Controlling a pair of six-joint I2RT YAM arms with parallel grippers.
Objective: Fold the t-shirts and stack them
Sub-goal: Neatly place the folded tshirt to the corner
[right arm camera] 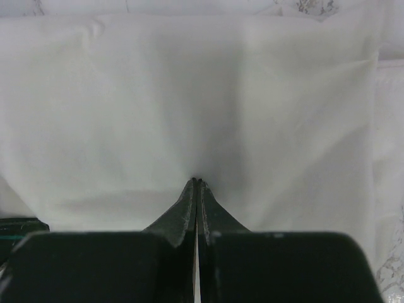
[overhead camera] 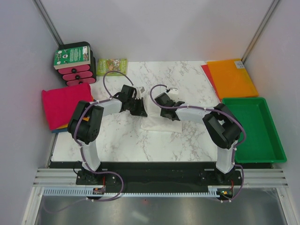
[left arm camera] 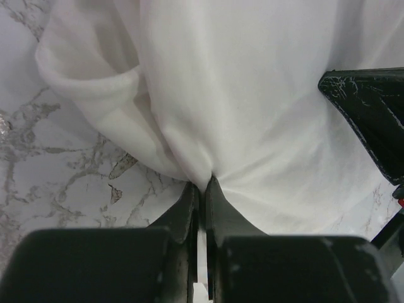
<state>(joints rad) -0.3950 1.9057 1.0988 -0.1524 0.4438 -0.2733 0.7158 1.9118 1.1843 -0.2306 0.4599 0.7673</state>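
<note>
Two robot arms work a white t-shirt (overhead camera: 155,124) on a marble surface (overhead camera: 126,138). The shirt lies crumpled to the left of a green tray (overhead camera: 253,129), which sits at the surface's right edge. Both arms reach in over the shirt from opposite sides.

The left tool (overhead camera: 138,107) is clamped on the shirt's edge farthest from the tray. In the left wrist view its fingers (left arm camera: 189,208) meet tip to tip at the left tool (left arm camera: 203,183), and the white t-shirt (left arm camera: 252,113) gathers into folds that run into the pinch. A rolled hem curls over the marble beside it.

The right tool (overhead camera: 165,111), on the side nearer the tray, is closed but empty, just over the shirt. In the right wrist view the right tool (right arm camera: 197,182) shows no gap between its tips. The white t-shirt (right arm camera: 189,95) lies under them, spread flat and smooth.

Much farther left of the tray, past both arms, a folded magenta-pink shirt (overhead camera: 63,105) tops a pile at the surface's left edge. Slivers of orange (overhead camera: 63,125) and blue (overhead camera: 56,131) cloth show beneath it.

Just behind the tray lies a flat orange sheet (overhead camera: 232,77). Far to the tray's left at the back stand a black-and-pink rack (overhead camera: 77,72) and a green booklet (overhead camera: 111,66).
</note>
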